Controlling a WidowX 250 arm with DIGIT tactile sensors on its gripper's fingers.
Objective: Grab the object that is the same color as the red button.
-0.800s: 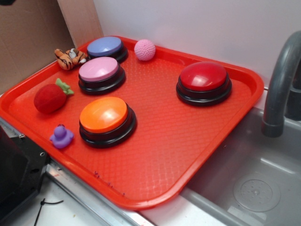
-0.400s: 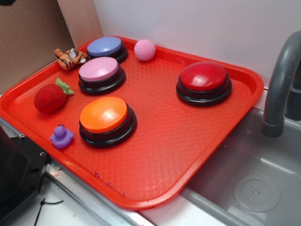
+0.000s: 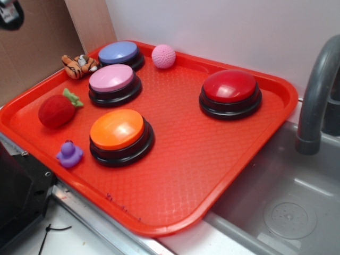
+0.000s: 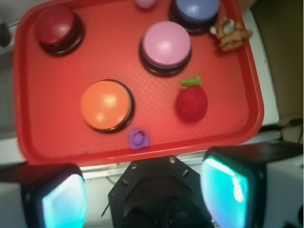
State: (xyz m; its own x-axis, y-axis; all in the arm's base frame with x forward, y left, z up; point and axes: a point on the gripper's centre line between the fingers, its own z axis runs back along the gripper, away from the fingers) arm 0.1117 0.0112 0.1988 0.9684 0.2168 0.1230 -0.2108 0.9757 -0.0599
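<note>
A dark part of the arm now edges into the top left corner of the exterior view, where a moment ago almost nothing of it showed; nothing on the red tray (image 3: 249, 154) has moved. I judge the approach is only beginning, and the grab is not yet started.

The gripper (image 4: 142, 190) hangs high, back from the tray's near edge, its two fingers spread wide with nothing between them.

The strawberry (image 3: 56, 110) is a small fuzzy red plush with a green leafy top. It lies on the tray just left of the orange button (image 3: 120, 134), between the purple duck (image 3: 69, 154) and the pink button (image 3: 113, 82), and well apart from the red button (image 3: 230, 91). That button is a glossy dark-red dome on a round black base; the tray floor is finely ribbed plastic
</note>
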